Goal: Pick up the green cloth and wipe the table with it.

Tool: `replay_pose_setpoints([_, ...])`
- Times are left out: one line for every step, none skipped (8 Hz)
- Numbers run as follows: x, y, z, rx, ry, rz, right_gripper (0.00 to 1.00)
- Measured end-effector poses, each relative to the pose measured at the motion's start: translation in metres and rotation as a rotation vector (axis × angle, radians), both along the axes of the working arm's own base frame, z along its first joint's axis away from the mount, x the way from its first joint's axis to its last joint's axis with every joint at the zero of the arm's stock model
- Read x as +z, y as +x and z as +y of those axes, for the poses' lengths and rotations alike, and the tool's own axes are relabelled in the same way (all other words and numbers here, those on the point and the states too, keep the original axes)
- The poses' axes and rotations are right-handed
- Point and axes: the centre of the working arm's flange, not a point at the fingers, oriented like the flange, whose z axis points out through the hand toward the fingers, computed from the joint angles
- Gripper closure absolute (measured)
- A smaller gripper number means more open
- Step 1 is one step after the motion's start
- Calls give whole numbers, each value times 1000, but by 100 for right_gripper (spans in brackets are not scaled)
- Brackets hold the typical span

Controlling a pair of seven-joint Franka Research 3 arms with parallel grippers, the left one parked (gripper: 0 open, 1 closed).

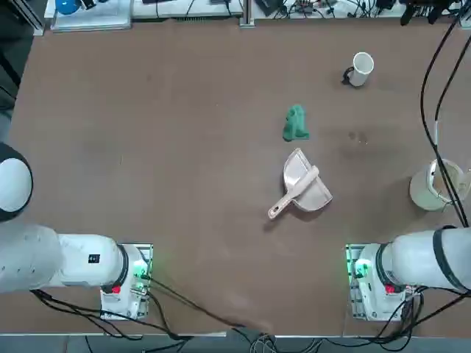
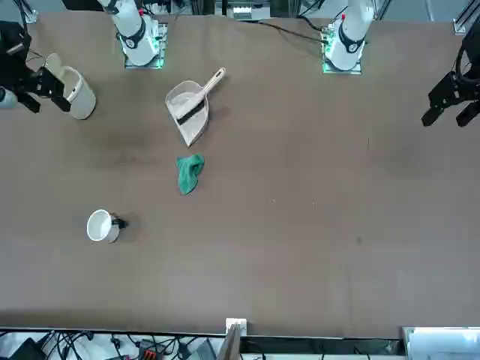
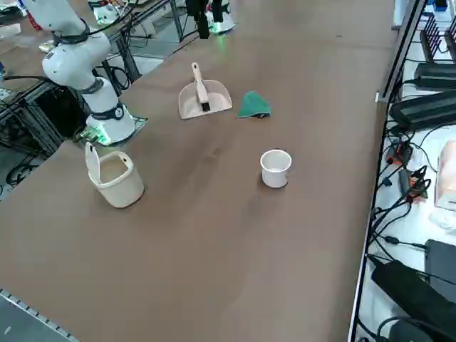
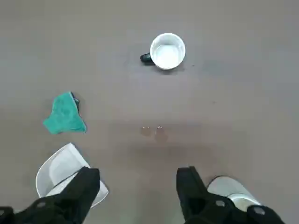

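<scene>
Green cloth [image 1: 296,123] lies bunched on the table [image 1: 147,147], just beyond the dustpan [image 1: 303,188] and well apart from the white mug [image 1: 360,69]. Soft and light, it should crumple easily; pinching its raised middle fold looks best. Right gripper [image 4: 139,184] hangs high above, fingers spread, empty.

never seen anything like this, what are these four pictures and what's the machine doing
Two robot arms are bolted to a brown table. The four pictures show one moment: from overhead, from across the table, from the side, and from a camera on the working right arm's wrist. That arm's pincer, the two black fingers, is open, holds nothing and hangs above the table. On the table lie a small green cloth, a pinkish dustpan, a white mug and a beige container with a handle. The cloth is meant for wiping; it lies untouched, just beyond the dustpan.
</scene>
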Motion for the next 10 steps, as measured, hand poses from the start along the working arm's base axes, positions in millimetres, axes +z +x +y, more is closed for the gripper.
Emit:
replay_pose_setpoints([0,0,1,2,0,0,0])
replay_pose_setpoints([0,0,2,4,0,-1,0])
replay_pose_setpoints([1,0,3,5,0,-2,0])
replay_pose_setpoints([2,0,3,6,0,-4,0])
replay_pose_setpoints([2,0,3,6,0,-5,0])
replay_pose_setpoints([1,1,6,11,1,-3,0])
replay_pose_setpoints([-3,4,16,22,3,-1,0])
replay_pose_setpoints([-14,11,42,6,6,-5,0])
replay_pose_setpoints([-35,20,81,-34,10,-18,0])
replay_pose_setpoints([-66,25,122,-76,15,-26,0])
